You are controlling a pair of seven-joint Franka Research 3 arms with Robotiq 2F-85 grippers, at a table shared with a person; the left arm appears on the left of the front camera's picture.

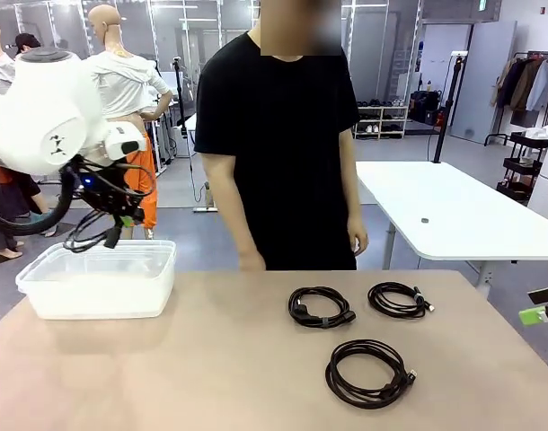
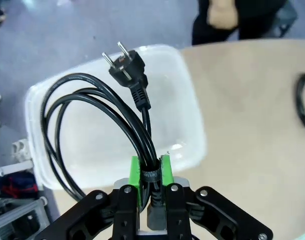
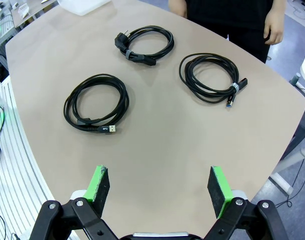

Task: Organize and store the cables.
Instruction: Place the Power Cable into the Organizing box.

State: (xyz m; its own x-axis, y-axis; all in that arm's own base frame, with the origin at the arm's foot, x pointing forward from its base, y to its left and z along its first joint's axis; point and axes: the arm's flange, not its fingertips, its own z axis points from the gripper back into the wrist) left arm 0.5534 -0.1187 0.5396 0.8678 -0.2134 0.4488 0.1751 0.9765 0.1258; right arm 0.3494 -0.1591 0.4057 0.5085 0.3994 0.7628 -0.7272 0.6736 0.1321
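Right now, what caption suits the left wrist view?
Left end effector shut on a coiled black cable, held above the white bin.

My cord (image 2: 142, 102) looks like smooth, shiny black rubber, and its two pins (image 2: 108, 61) are bright metal. The tub (image 2: 195, 130) is cloudy white plastic. The table (image 2: 252, 130) is smooth and dull, and my green pads (image 2: 135, 172) look matt.

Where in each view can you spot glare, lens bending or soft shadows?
Left wrist view: a small bright glint on the plastic bin. Right wrist view: the wide lens bows the table edge into a curve. Front view: even overhead light, only faint shadows under the cables.
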